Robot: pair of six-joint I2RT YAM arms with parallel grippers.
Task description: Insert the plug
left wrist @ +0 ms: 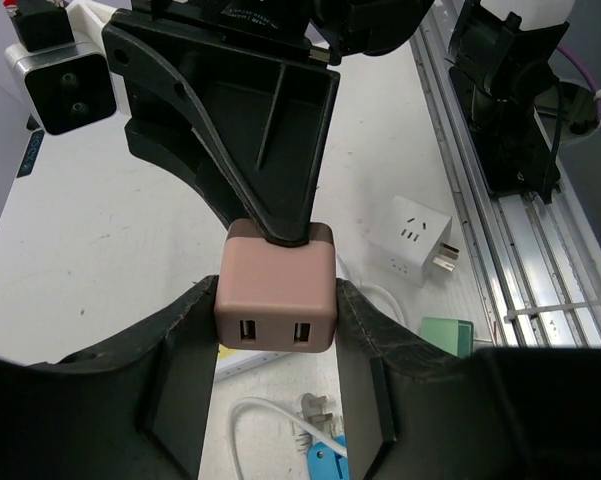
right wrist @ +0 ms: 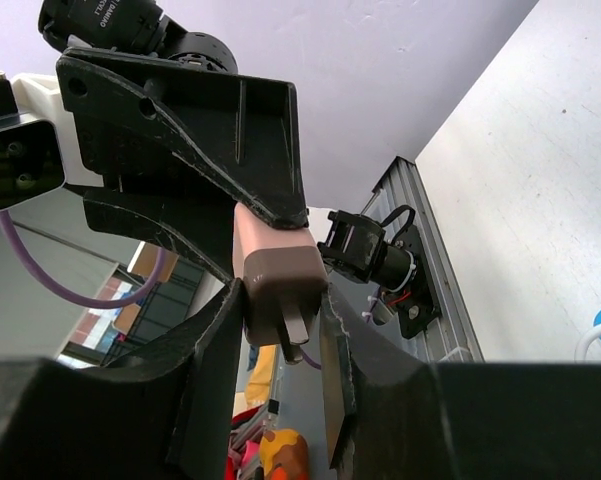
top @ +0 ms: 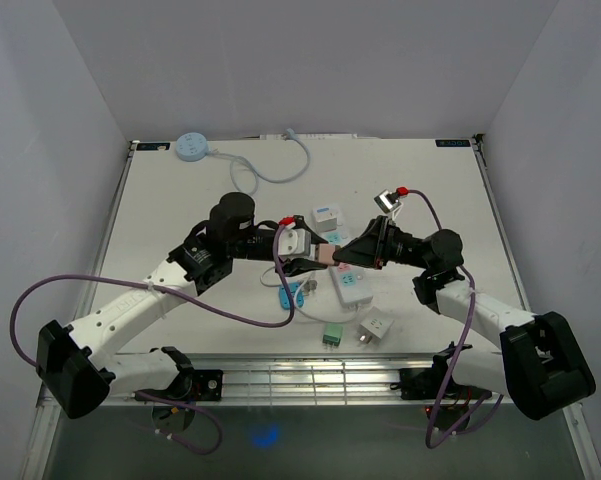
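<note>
The left gripper's two dark fingers [left wrist: 180, 365] are opening on opposite sides of the pink plug [left wrist: 275, 295], letting go of it. Its face with two USB slots points at the left wrist camera. From the other side, the right gripper's fingers [right wrist: 215, 350] are closed on the same block. Seen from the right wrist, they flank its darker end, and the metal prongs [right wrist: 292, 322] stick out between them toward that camera. So the right gripper holds the one plug and the left gripper [top: 302, 258] is letting go of it, the two nose to nose, each pair of fingers set crosswise to the other.

The plug hangs in the air over the middle of the table [top: 180, 210], clear of the surface. Just on the near side of it, lying flat, is a white power strip [top: 352, 285] with coloured markings on its top.

Further toward the arms' bases, a white cube adapter [top: 377, 327] rests on its side with its prongs showing. A small green plug [top: 331, 336] lies beside it to the left. A blue plug [top: 290, 296] on a white lead lies under the left arm's wrist. Behind the grippers sits another white adapter [top: 327, 215] with a blue face. At the far left corner of the table, a round pale-blue disc [top: 192, 146] trails a looping cable.
</note>
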